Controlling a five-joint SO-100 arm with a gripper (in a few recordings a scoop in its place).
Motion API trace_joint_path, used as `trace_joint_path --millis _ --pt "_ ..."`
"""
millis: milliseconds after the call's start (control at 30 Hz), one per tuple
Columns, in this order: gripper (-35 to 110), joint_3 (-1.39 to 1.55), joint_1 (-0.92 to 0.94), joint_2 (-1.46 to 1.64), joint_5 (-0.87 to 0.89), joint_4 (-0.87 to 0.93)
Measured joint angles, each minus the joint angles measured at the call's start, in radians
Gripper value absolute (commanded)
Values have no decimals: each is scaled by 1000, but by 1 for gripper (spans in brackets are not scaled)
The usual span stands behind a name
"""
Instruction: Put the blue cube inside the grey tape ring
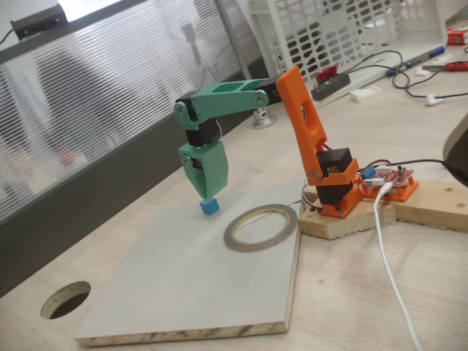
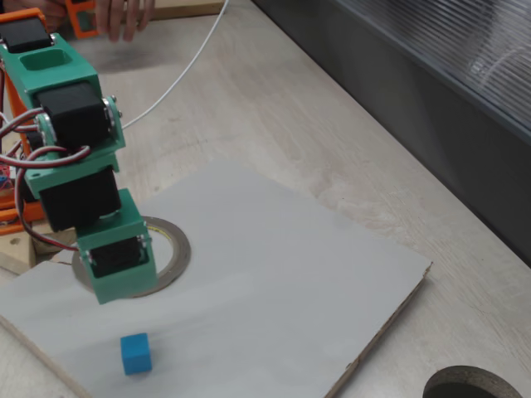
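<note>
Sky-blue cube (image 2: pixel 136 354); greyish tape ring (image 1: pixel 261 227).

The cube (image 1: pixel 210 206) sits on the board (image 1: pixel 183 292), left of the tape ring (image 1: pixel 261 227) in a fixed view, outside it, with the gripper (image 1: pixel 205 191) right above.

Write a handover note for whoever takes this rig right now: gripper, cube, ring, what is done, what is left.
Gripper: hangs pointing down at the cube; in a fixed view its tip looks close above the cube, in the other fixed view a gap shows between them. Shut or nearly so; whether it is starting to open cannot be told.
Cube: lies on the grey board, outside the ring, not gripped.
Ring: lies flat on the board near the arm's base, nothing inside it.
Done: gripper brought near the cube.
Left: grasp the cube, carry it to the ring, set it inside.
</note>
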Motion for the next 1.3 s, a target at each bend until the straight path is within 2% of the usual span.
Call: trace_joint_path --millis 167,333,733,1000,1300 --pt "71 0 0 0 0 0" --pt "90 0 0 -5 0 57" --pt "92 0 -2 -20 0 100" --pt "92 0 0 -215 0 92" --pt "92 0 0 -224 5 92"
